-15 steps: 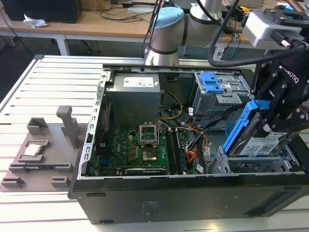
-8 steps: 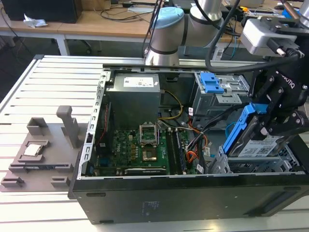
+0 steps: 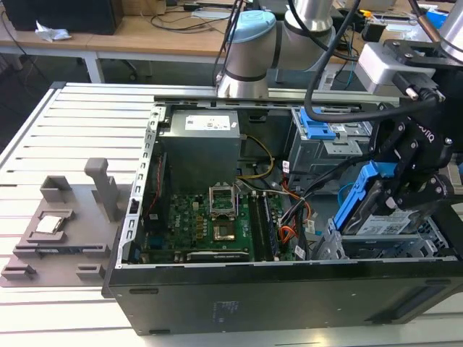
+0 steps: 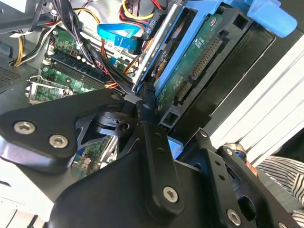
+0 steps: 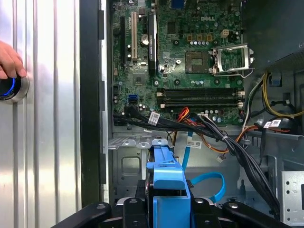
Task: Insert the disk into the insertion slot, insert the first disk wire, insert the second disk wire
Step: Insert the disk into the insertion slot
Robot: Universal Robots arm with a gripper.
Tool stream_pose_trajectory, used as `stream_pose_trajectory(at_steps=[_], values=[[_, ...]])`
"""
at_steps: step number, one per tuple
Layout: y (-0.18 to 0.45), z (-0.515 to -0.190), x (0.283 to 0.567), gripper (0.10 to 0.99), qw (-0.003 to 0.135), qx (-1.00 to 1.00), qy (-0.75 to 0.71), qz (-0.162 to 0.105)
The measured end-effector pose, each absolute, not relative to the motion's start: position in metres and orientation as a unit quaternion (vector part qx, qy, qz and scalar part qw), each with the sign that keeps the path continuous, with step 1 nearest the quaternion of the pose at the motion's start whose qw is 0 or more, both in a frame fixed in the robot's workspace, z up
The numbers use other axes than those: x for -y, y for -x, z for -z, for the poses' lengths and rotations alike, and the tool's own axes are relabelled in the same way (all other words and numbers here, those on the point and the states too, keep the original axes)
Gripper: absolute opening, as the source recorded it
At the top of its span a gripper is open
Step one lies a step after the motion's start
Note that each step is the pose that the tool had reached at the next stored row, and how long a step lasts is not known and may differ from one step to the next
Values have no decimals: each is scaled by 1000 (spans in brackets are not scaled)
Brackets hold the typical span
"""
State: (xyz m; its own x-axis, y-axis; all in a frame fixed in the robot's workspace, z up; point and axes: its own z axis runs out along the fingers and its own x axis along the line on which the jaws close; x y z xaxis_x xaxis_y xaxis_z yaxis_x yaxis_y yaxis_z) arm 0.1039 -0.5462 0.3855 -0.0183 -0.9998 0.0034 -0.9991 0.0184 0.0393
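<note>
My gripper (image 3: 396,189) is shut on the disk (image 3: 370,215), a silver drive with a white label in a bright blue carrier. It holds the disk tilted, lower end down, over the insertion slot (image 3: 340,244), the low grey cage at the case's front corner on the exterior view's right. The second wrist view shows the disk's (image 4: 202,52) green circuit-board underside with bare connectors. In the first wrist view the blue carrier (image 5: 166,176) sits between the fingers, above the grey cage (image 5: 124,164). A loose blue flat cable (image 5: 209,183) and a black wire bundle (image 5: 237,149) lie beside the cage.
The open computer case holds a motherboard (image 3: 210,224), a power supply (image 3: 199,148) and a taller grey cage with a blue clip (image 3: 317,124). A grey fixture (image 3: 58,228) lies on the slatted table. A person's hand (image 5: 8,59) rests on a blue-lit button (image 5: 10,89).
</note>
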Motion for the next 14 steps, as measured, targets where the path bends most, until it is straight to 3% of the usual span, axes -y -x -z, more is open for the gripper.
stream_pose_trajectory(at_steps=[2,3,10,11,12,14], values=[[-104,-385,546,361,15,713,-700,13],[-104,-385,546,435,15,713,-700,13],[-104,-385,546,424,15,713,-700,13],[-104,-385,546,294,15,713,-700,13],[-104,-385,546,294,15,713,-700,13],[-104,-385,546,173,15,713,-700,13]])
